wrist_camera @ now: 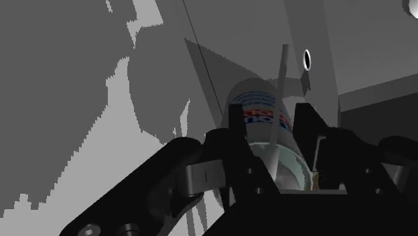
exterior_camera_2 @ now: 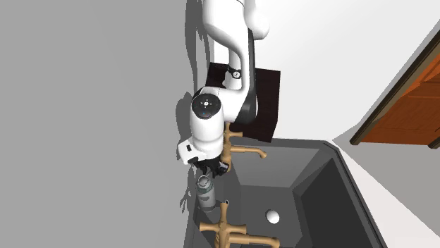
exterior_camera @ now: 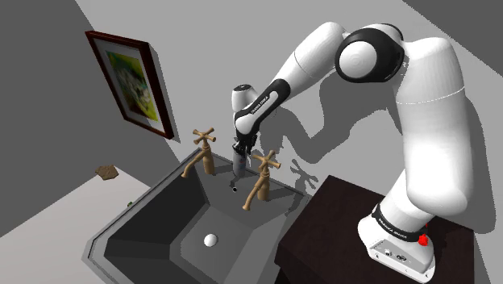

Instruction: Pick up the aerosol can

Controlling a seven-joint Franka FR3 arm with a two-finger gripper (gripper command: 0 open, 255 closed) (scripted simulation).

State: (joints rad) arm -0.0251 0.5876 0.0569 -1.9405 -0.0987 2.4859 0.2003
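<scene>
Not yet clasping aerosol can (wrist_camera: 258, 110); end effector (wrist_camera: 269, 127) open at its top.

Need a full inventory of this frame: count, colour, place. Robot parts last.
aerosol can: 1, grey with a red-blue label, between the taps
taps: 2, bronze-coloured, sink's back edge
sink: 1, dark grey, beside the stand
drain: 1, white, sink floor
framed picture: 1, dark reddish frame, wall at the shoulder view's left
small object: 1, brown, counter beyond the sink, unidentifiable
stand: 1, dark box
arm: 1, white, dark joints
gripper: 1, black, open at the aerosol can's top
</scene>
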